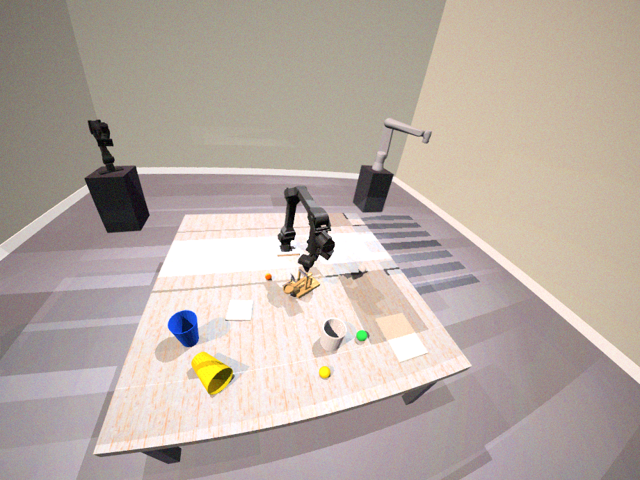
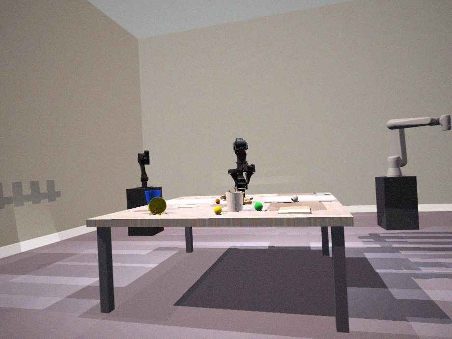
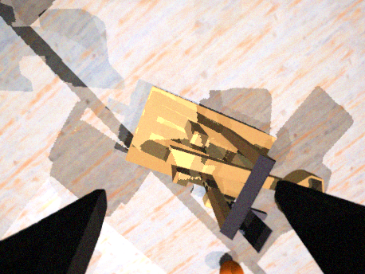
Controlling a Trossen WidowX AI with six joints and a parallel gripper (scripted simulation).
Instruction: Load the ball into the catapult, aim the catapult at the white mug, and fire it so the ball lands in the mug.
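Note:
The wooden catapult [image 1: 312,286] [image 2: 247,201] [image 3: 145,115] stands mid-table, with a dark crossbar [image 3: 249,195] over its arm. My gripper [image 1: 307,265] [image 3: 194,193] is open and empty above it. In the wrist view the catapult lies beyond and between the fingertips, and the right finger overlaps the edge of its cup. No ball shows in the visible part of the cup. The white mug [image 1: 331,341] [image 2: 234,201] stands upright nearer the front edge. An orange ball [image 1: 268,277] [image 2: 217,201] [image 3: 232,268] lies on the table near the catapult's cup end.
A green ball [image 1: 362,335] [image 2: 258,206] lies beside the mug, a yellow ball [image 1: 323,371] [image 2: 217,210] in front. A pale ball [image 2: 294,198] is farther back. A blue cup [image 1: 184,328] stands left; a yellow cup [image 1: 207,369] lies tipped. Flat white pieces [image 1: 239,309] [image 1: 408,347] lie either side.

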